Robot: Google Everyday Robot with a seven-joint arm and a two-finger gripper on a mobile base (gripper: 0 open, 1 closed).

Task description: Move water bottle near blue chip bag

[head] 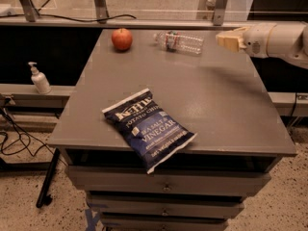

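The water bottle (179, 41), clear ribbed plastic with a narrow red-and-white label band, lies on its side at the far edge of the grey table (216, 100). The blue chip bag (148, 127), a dark navy Kettle bag with white lettering, lies flat near the table's front edge, one corner hanging over it. My gripper (226, 39) hangs at the far right, a short way to the right of the bottle and apart from it, its tan fingertips pointing left toward it. It holds nothing.
A red apple (121, 39) sits at the table's far left. A white pump dispenser (39, 78) stands on a lower ledge to the left. Drawers sit under the tabletop. A metal railing and cables run behind the table.
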